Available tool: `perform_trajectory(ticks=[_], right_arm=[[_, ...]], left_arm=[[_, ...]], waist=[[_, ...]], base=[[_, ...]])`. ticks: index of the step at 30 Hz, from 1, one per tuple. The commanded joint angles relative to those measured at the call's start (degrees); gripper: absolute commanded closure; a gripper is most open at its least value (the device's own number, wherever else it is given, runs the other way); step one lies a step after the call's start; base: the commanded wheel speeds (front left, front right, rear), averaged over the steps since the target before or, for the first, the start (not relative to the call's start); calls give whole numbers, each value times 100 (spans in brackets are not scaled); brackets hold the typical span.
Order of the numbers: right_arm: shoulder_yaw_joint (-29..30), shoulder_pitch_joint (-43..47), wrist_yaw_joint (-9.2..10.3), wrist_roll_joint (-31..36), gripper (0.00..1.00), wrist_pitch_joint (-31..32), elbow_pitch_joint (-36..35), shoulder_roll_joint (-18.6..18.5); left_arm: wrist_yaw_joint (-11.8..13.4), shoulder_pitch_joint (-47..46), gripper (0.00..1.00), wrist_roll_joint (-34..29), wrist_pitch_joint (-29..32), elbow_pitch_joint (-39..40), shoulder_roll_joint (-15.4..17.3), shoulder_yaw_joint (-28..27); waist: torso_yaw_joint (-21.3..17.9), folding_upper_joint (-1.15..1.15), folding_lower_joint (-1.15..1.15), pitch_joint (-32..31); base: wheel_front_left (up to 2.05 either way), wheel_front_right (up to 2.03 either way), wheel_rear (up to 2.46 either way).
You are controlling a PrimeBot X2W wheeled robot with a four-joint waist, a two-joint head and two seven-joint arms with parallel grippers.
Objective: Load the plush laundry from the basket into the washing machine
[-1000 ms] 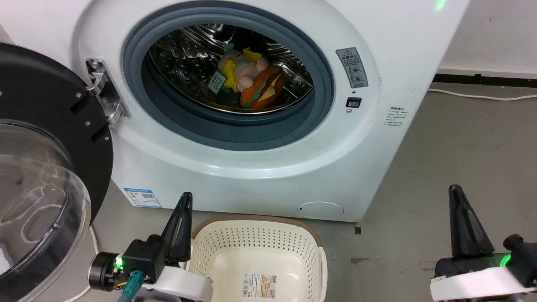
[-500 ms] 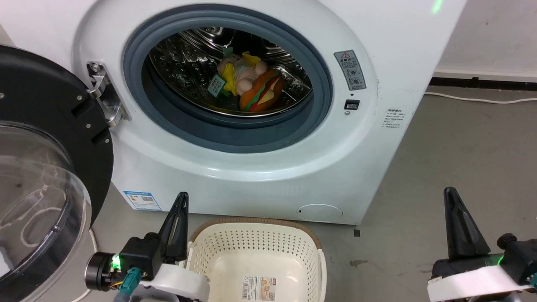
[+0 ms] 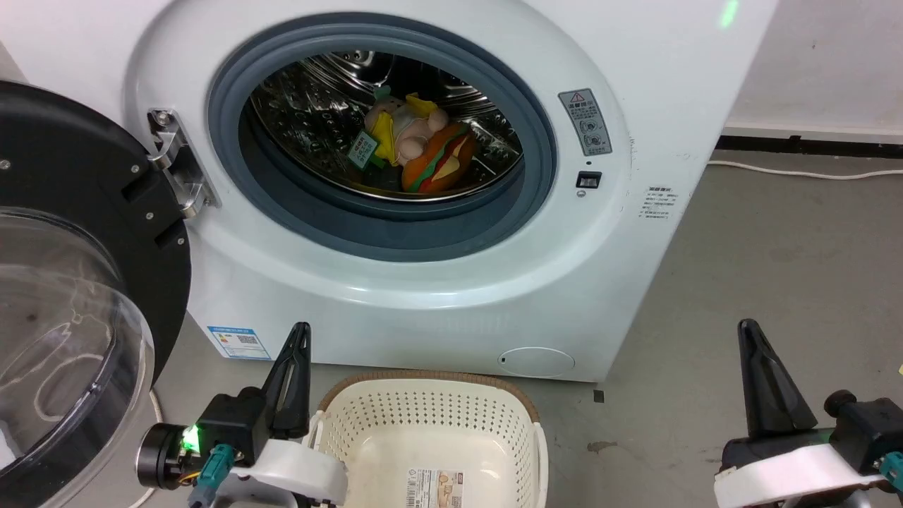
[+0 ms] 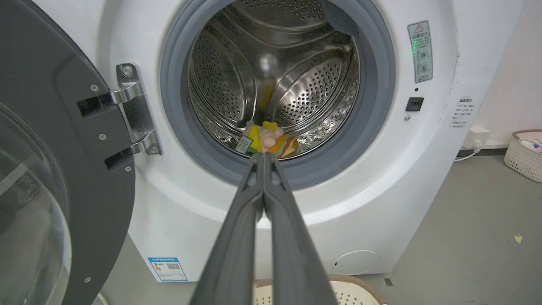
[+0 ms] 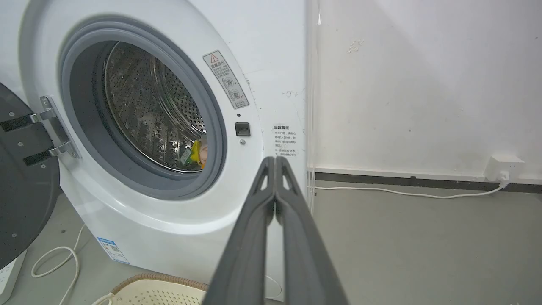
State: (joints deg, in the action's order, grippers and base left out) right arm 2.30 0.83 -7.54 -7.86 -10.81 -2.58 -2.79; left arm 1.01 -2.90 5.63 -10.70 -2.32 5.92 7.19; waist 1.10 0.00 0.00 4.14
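Only my head's tilted a bit since a second ago, nothing else budges: the plush toys (image 3: 417,144) lie in the drum (image 3: 303,106) of the washer (image 3: 437,303), the basket (image 3: 430,376) is bare, so my left pincer (image 3: 302,328) and right pincer (image 3: 748,326) hang low, both pinched together on nothing, job looks done.

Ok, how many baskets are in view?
2. One basket stands on the floor before the washer. A second basket, with some items inside, sits by the wall at the far right of the left wrist view. Others may be hidden.
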Motion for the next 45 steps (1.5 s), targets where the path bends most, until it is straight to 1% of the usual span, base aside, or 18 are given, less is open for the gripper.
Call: perform_trajectory(ticks=[1, 45], right_arm=[[-17, -23, 2, 65, 100, 35, 22, -3], [-120, -52, 3, 414, 100, 541, 136, -6]], left_arm=[[-16, 82, 100, -48, 28, 18, -38, -29], [-57, 183, 100, -297, 532, 122, -167, -363]], waist=[[-2, 0, 0, -6], [-54, 0, 0, -203]], base=[[0, 0, 0], [0, 0, 0]])
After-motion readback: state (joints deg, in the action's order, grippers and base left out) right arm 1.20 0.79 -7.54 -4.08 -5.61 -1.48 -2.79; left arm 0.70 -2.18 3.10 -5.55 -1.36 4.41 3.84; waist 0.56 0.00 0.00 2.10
